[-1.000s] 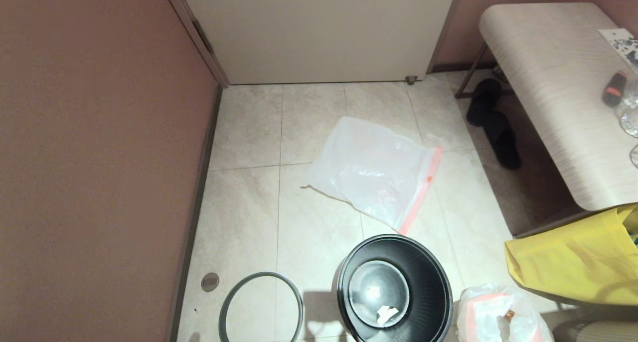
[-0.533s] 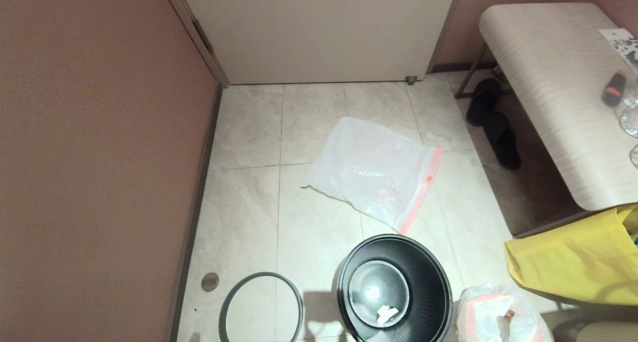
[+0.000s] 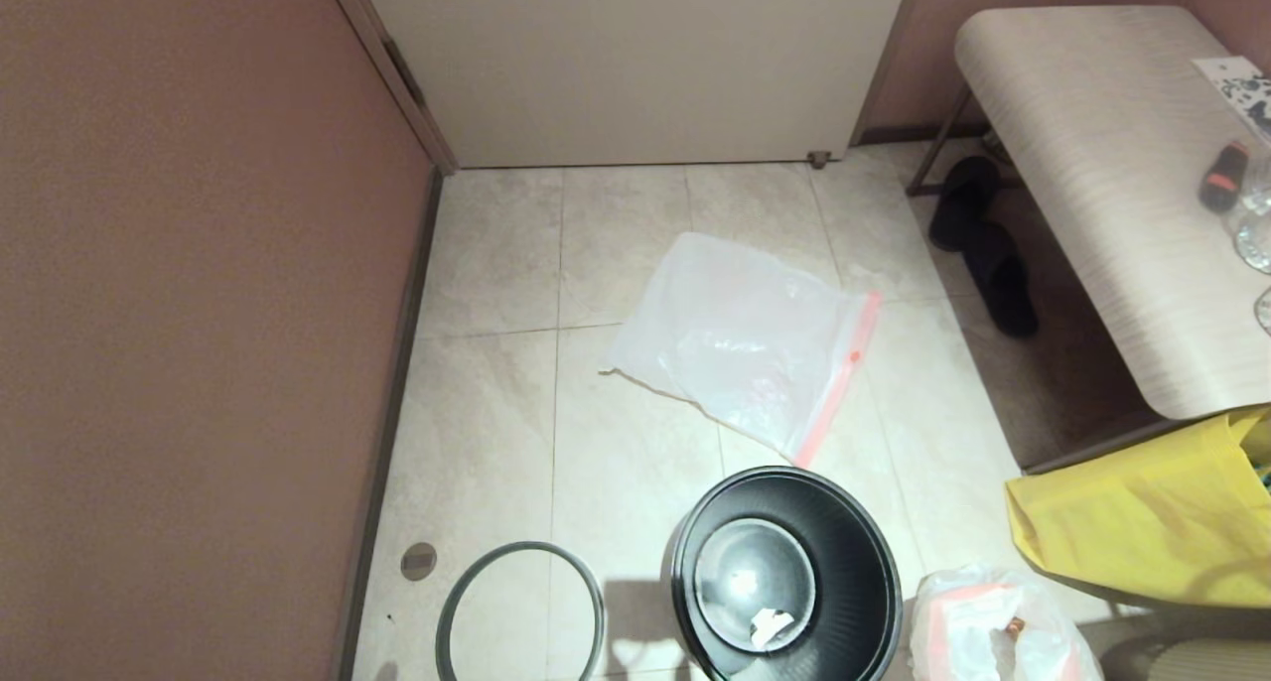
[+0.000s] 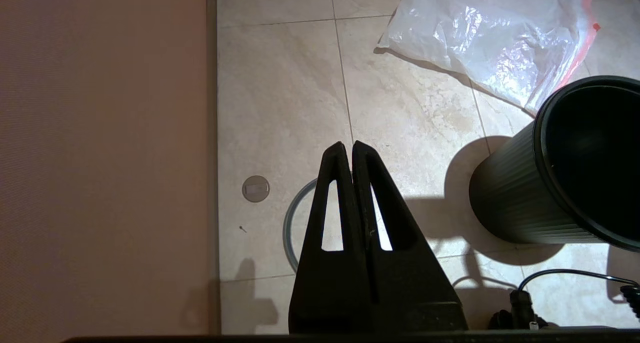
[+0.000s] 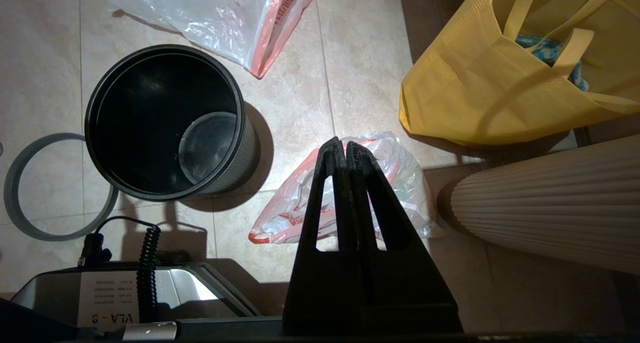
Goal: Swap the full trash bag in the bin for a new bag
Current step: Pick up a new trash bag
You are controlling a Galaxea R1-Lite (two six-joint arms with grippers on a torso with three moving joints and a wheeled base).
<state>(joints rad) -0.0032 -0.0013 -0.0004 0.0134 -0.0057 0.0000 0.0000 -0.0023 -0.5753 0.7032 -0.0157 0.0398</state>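
On the floor from left to right: the grey hoop rim [image 3: 520, 612], the unlined bin [image 3: 786, 574] with the new bag [image 3: 740, 341] flat beyond it, then the full trash bag [image 3: 998, 626]. The left tool [image 4: 351, 145] and right tool [image 5: 340, 143] hang closed, gripping nothing.

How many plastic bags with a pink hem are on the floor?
2. The new bag lies flat beyond the bin; the full trash bag sits beside the bin, under the yellow tote. None seems hidden.
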